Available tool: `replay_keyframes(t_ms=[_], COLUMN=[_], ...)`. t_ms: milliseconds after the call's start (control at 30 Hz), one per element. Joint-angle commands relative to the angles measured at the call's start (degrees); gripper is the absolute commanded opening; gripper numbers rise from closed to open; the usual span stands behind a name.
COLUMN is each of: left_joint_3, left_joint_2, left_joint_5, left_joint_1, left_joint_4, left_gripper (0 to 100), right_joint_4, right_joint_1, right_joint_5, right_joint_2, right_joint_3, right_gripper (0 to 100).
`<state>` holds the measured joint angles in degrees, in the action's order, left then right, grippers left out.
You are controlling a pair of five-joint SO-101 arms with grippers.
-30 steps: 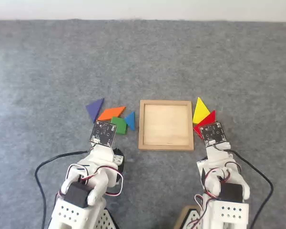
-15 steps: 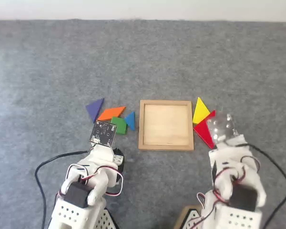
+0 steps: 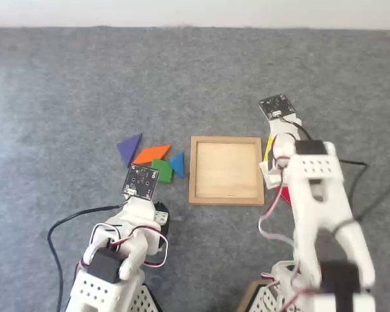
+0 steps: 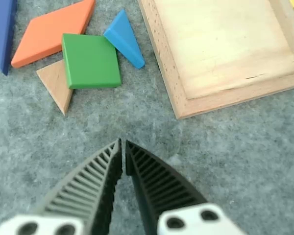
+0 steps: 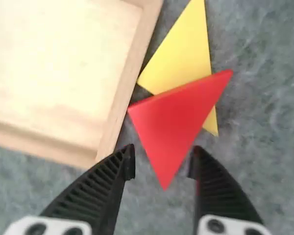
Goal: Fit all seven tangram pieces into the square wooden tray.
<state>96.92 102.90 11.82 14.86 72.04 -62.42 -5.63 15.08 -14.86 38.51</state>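
First pick: my right claw [image 5: 161,156] sits open astride the red triangle [image 5: 179,117], left claw [image 4: 122,143] closed; next, lower and pinch.

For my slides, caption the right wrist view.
Open right gripper over red triangle, which overlaps yellow triangle beside tray.

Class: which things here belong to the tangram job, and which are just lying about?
Job: wooden tray; dark blue triangle; light blue triangle; yellow triangle; red triangle; tan triangle; orange parallelogram; green square.
Lying about: grey mat; black cable.
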Motion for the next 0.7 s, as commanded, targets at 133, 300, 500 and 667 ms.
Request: replay_keyframes(t_ms=[133, 300, 500, 667], left_joint_3=[-0.48, -0.48, -0.48, -0.48], left_joint_2=[1.05, 1.05, 1.05, 1.05], left_joint_5=[0.35, 0.35, 0.35, 0.35], left_joint_1=[0.26, 0.26, 0.26, 0.26], left_joint_4=[0.18, 0.18, 0.18, 0.18], left_gripper=[1, 1, 1, 1], right_joint_4=[10.77, 12.53, 12.0, 11.91], right_joint_1=[-0.75, -2.33, -5.05, -4.88], right_joint_5=[-9.67, -12.04, -14.95, -15.65], right_joint_2=[8.4, 11.91, 17.8, 21.58], right_joint_3=[-3.78, -4.48, -9.49, -10.81], right_gripper=[26.6, 26.7, 26.7, 26.7])
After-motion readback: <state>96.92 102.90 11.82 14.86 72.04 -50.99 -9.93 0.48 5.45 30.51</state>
